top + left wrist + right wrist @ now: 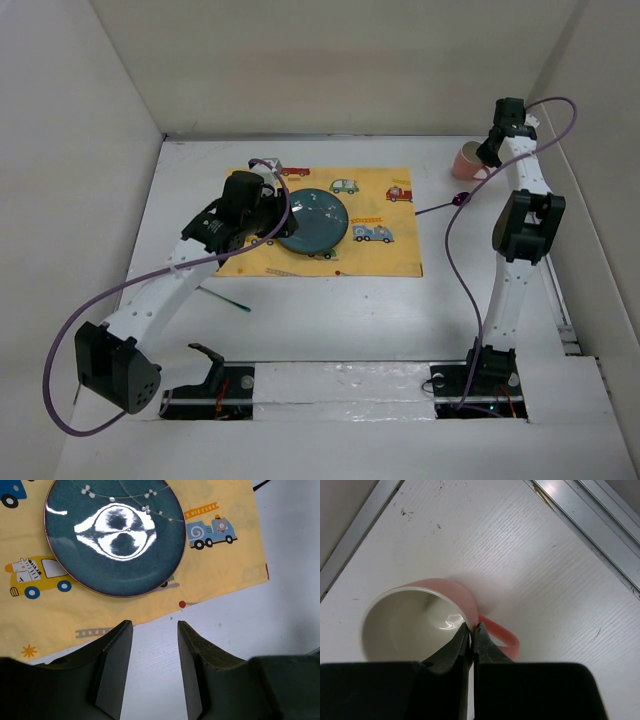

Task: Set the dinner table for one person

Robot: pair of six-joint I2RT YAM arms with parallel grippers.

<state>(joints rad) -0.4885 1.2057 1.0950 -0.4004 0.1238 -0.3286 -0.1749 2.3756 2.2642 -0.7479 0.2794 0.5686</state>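
Right gripper [471, 627] clamps the pink mug [405, 625] by its rim, at the far right corner of the dinner table [330, 320]; this thin pinch may slip on lifting. Left gripper [155, 625] hangs open

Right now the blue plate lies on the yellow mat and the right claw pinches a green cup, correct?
No: the cup is pink, not green, as the right wrist view shows. The blue plate does lie on the yellow mat, and the right claw pinches the pink cup.
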